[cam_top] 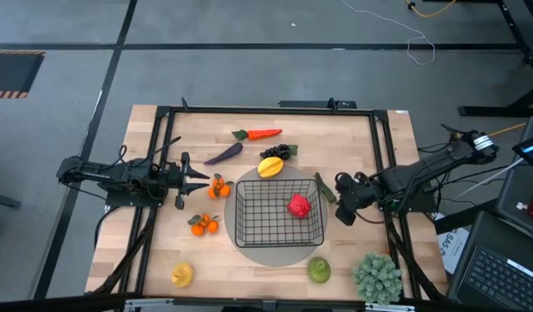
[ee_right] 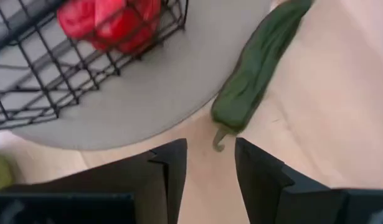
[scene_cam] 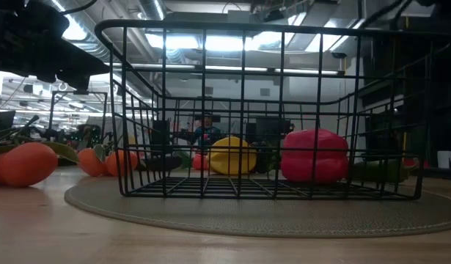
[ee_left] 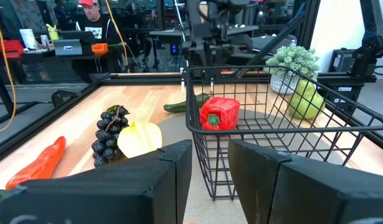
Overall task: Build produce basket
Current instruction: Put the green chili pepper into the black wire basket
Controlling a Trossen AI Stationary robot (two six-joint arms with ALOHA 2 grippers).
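The black wire basket (cam_top: 279, 227) stands on a grey round mat (cam_top: 275, 253) mid-table, with a red pepper (cam_top: 299, 205) resting on its floor. My left gripper (cam_top: 204, 179) is open and empty left of the basket, beside a tangerine cluster (cam_top: 218, 186); its fingers (ee_left: 210, 149) point at the basket (ee_left: 266, 124). My right gripper (cam_top: 340, 205) is open and empty right of the basket. The green cucumber (ee_right: 256, 68) lies half on the mat just ahead of its fingers (ee_right: 210, 149), stem end nearest. The pepper also shows in the low view (scene_cam: 314, 155).
Behind the basket lie a carrot (cam_top: 257, 134), eggplant (cam_top: 223, 154), grapes (cam_top: 279, 152) and a yellow fruit (cam_top: 269, 166). More tangerines (cam_top: 204, 224), a yellow fruit (cam_top: 182, 275), a green pear (cam_top: 318, 269) and a bushy plant (cam_top: 376, 277) lie toward the near edge.
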